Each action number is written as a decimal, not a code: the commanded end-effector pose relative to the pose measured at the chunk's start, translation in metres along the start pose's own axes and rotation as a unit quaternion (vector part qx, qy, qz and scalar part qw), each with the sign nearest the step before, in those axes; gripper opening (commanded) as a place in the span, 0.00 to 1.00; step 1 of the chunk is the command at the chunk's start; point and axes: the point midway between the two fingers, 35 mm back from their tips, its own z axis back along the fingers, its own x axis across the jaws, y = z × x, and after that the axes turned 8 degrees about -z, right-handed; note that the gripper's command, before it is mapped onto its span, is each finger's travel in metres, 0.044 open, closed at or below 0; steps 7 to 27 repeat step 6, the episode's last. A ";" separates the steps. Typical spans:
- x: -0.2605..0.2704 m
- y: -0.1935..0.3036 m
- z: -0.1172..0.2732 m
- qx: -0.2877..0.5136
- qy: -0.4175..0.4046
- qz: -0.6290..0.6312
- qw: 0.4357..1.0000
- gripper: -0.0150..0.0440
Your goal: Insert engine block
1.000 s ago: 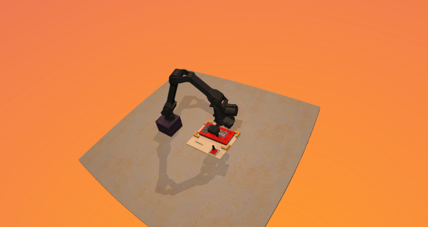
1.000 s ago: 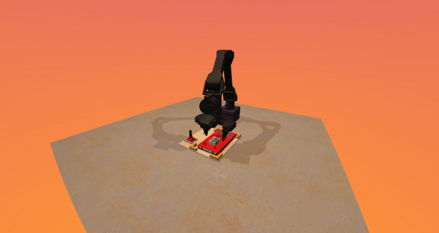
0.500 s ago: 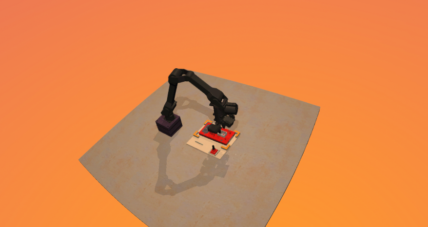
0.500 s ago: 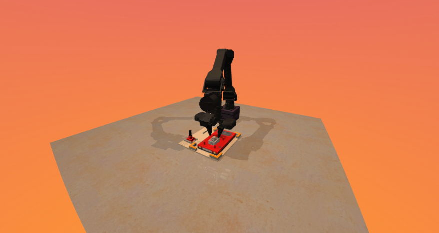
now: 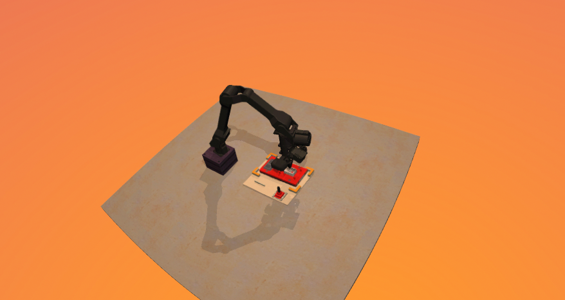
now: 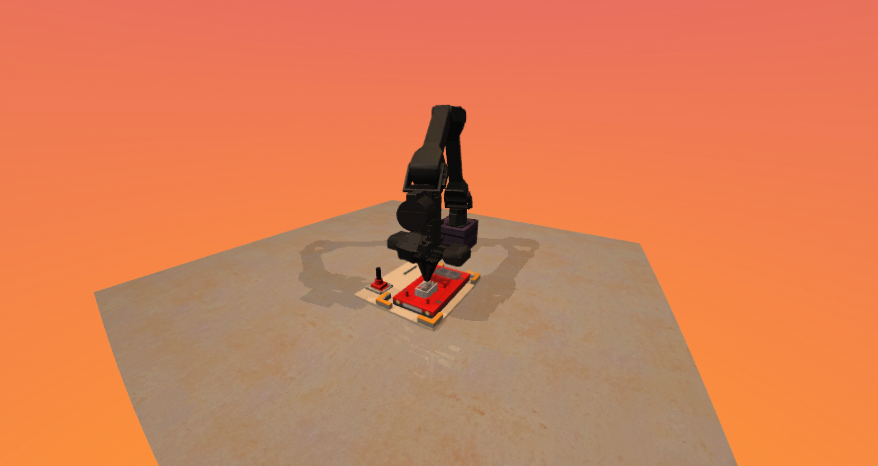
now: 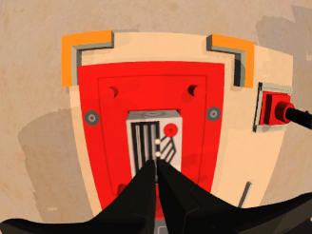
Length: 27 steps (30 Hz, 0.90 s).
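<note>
The engine block (image 5: pixel 290 172) (image 6: pixel 425 290) (image 7: pixel 145 143), pale grey with dark stripes and a red disc on top, sits upright in the opening of the red car body (image 5: pixel 294 180) (image 6: pixel 445 291) (image 7: pixel 90 143). Its upper part stands above the body's surface. Dark corners of the opening show at its far end in the wrist view. My gripper (image 6: pixel 427 279) (image 7: pixel 155 165) is shut and empty, fingertips together just above the block's top. Whether they touch it, I cannot tell. The fingers hide the block's near end and the rib, so the slot side and full depth cannot be seen.
Small red pegs (image 7: pixel 194 90) stand on the body around the block. Orange corner brackets (image 5: pixel 295 188) (image 6: pixel 429 320) (image 7: pixel 64 62) surround the body on the cream board (image 5: pixel 268 190) (image 7: pixel 243 157). A red block with a black upright handle (image 5: pixel 278 193) (image 6: pixel 378 282) (image 7: pixel 278 110) stands beside the body.
</note>
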 end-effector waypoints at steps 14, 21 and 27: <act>-0.001 0.000 0.000 -0.001 0.003 0.001 1.000 0.25; -0.001 0.000 0.000 -0.001 0.003 0.001 1.000 0.25; -0.001 0.000 0.000 -0.001 0.003 0.001 1.000 0.25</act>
